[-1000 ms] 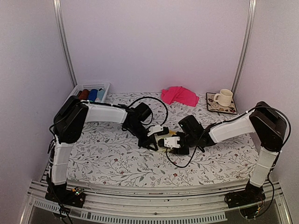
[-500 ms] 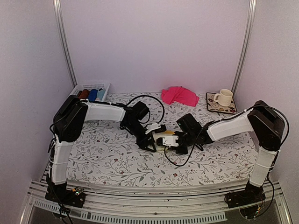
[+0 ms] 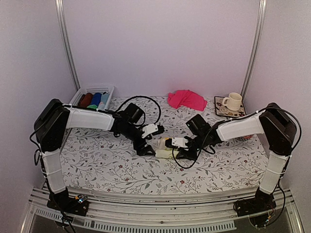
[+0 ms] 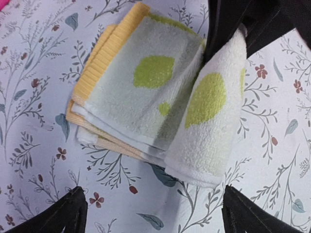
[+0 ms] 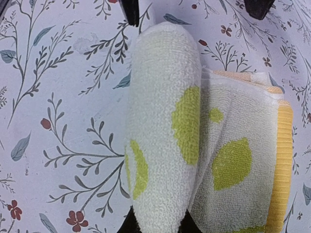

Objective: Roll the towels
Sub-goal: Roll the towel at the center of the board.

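1. Top external view
   - A second ago both pincers were bunched over the lime-yellow towel [image 3: 162, 150] at mid-table.
   - The left gripper [image 3: 151, 141] has since drawn back and sits just left of the towel. It no longer touches the towel.
   - The left arm's upper joint has swung out toward the left wall, so the arm now reaches long and low across the floral table cover [image 3: 112, 170].
   - The right gripper [image 3: 173, 148] has turned a little in place and is at the towel's right side. Its forearm slants down from the raised elbow at the right edge.
   - The pink towel [image 3: 187, 99] lies crumpled at the back, where it was before, well apart from both arms.
   - The basket [image 3: 95, 92] of cloth rolls and the mug [image 3: 233, 101] have not moved.

2. Left wrist view
   - The left gripper's fingertips [image 4: 70, 211] stand wide apart at the bottom corners, with only table cover between them.
   - Ahead of them lies the folded lime-yellow towel, orange edge to the left.
   - The towel's right end is curled up into a partial roll, and the right gripper's dark fingers [image 4: 233, 24] pinch that roll from the top.

3. Right wrist view
   - The rolled end of the towel fills the centre, running straight up from this pincer, which is clamped narrowly on its near end.
   - The flat, unrolled part lies to the right.
   - The left pincer's two tips show at the top edge, clear of the cloth.
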`<act>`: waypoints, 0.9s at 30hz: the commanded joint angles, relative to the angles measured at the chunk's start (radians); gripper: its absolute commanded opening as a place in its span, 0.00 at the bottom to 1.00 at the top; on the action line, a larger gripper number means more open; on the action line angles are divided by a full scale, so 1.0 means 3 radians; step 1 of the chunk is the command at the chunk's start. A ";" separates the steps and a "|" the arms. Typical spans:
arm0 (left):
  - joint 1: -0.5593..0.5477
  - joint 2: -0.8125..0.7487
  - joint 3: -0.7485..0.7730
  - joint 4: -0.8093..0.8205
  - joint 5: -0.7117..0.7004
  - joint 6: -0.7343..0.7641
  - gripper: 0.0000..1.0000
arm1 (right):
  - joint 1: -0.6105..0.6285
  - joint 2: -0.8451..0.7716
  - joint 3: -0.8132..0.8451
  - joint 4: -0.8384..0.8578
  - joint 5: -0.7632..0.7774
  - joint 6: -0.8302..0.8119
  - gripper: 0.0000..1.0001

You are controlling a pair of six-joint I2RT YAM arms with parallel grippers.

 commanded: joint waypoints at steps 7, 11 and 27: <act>-0.0321 -0.0282 -0.0590 0.1151 -0.0480 0.0446 0.95 | -0.0211 0.0214 0.0234 -0.0533 -0.0579 0.0563 0.16; -0.0373 -0.0260 -0.0656 0.1202 -0.0379 0.0501 0.91 | -0.0315 0.0308 0.0298 -0.0645 -0.0729 0.0679 0.16; -0.0519 -0.0116 -0.0564 0.1257 -0.0527 0.0642 0.80 | -0.0664 0.0882 0.0903 -0.1168 -0.1241 0.0826 0.18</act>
